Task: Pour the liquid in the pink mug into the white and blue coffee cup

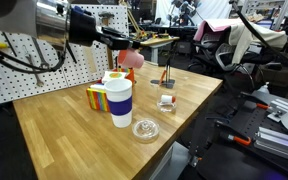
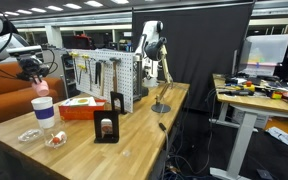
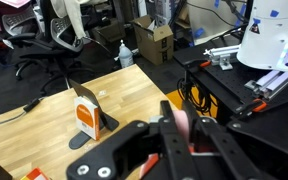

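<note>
My gripper [image 1: 127, 50] is shut on the small pink mug [image 1: 131, 59] and holds it tilted in the air, just above and beside the tall white and blue coffee cup [image 1: 120, 100]. In an exterior view the mug [image 2: 38, 87] hangs right over the cup [image 2: 44, 112], with the gripper [image 2: 30, 72] above it. In the wrist view the pink mug [image 3: 186, 128] sits pinched between the two black fingers [image 3: 189, 135]; the coffee cup is out of that view.
A striped box [image 1: 98, 99] stands behind the cup. A flat clear glass dish [image 1: 145, 129] lies in front. A small black stand [image 1: 167, 101] and a pegboard [image 1: 44, 75] are on the wooden table [image 1: 74, 140]. The table edge drops off beside the dish.
</note>
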